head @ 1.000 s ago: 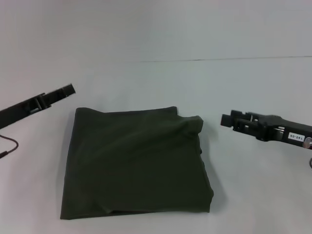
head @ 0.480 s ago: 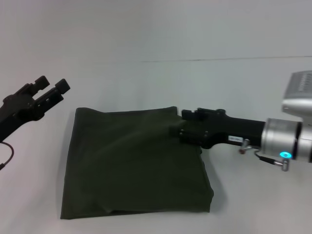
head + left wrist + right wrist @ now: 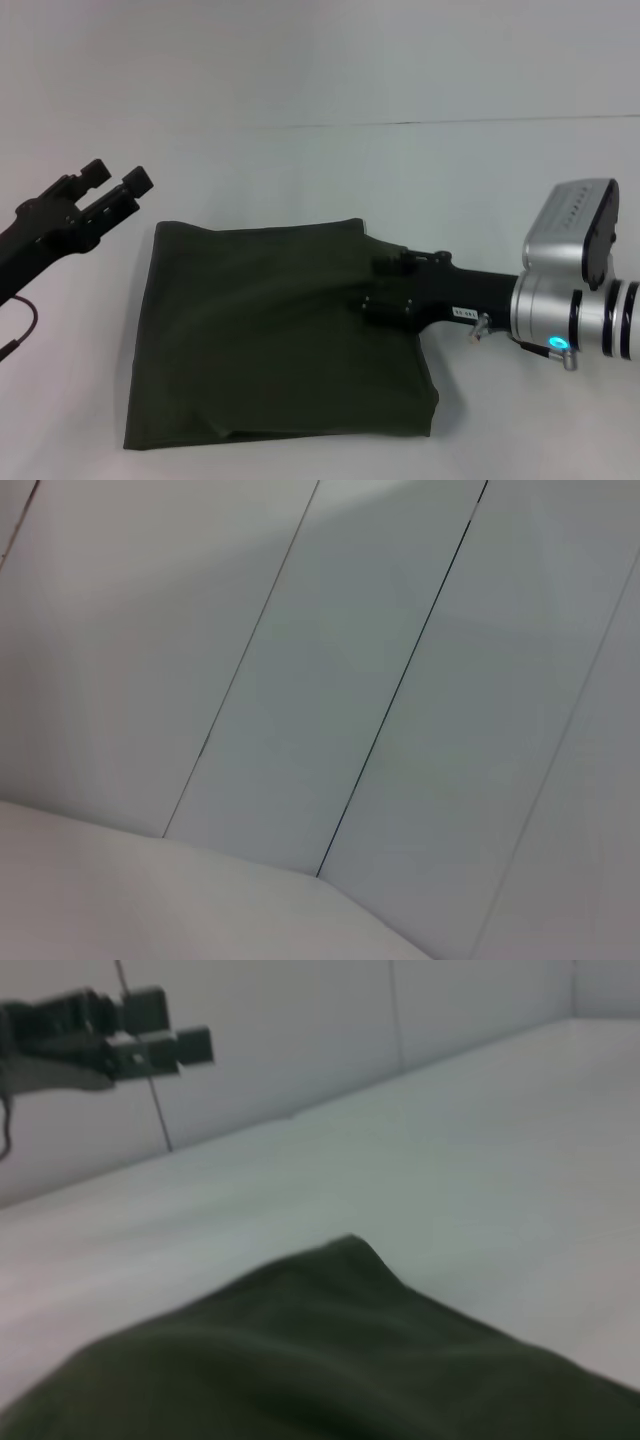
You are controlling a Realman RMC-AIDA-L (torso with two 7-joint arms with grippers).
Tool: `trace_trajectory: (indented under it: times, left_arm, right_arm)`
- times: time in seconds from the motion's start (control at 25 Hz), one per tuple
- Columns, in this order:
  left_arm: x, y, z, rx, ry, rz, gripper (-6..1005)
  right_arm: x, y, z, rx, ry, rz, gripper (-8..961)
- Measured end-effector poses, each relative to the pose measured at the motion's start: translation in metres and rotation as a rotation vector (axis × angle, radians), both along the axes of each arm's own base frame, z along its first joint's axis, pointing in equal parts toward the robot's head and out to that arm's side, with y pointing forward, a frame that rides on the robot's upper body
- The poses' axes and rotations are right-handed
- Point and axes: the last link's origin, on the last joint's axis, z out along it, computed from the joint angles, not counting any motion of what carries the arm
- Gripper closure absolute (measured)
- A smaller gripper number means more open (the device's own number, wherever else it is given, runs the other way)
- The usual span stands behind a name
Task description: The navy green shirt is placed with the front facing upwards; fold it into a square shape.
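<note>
text: none legible | right arm: small white label near the wrist, characters too small to read | navy green shirt: folded, plain dark cloth facing up, no print or neck label showing | left wrist view: bare panelled wall, no writing

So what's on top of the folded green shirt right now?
The right gripper lies on the shirt near its far right corner. Its fingertips blend into the fabric, so their state is unclear.
</note>
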Motion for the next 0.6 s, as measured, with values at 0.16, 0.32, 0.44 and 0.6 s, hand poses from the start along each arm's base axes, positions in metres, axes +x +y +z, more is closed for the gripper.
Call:
trace_trajectory:
  times: [0.16, 0.32, 0.44, 0.6]
  left_arm:
    - [0.001, 0.001, 0.0, -0.001, 0.001, -0.004, 201]
    - [0.001, 0.001, 0.0, -0.002, 0.002, -0.005, 200]
    - [0.001, 0.0, -0.001, -0.012, 0.002, -0.008, 199]
    - [0.002, -0.001, -0.002, -0.028, 0.001, -0.015, 199]
  right_arm:
    - [0.01, -0.005, -0.001, 0.003, -0.024, -0.028, 240]
    - [0.014, -0.005, 0.001, 0.015, -0.027, -0.042, 240]
    - [0.014, -0.003, 0.007, 0.034, -0.004, -0.04, 240]
    - [0.015, -0.004, 0.022, 0.075, 0.052, -0.027, 239]
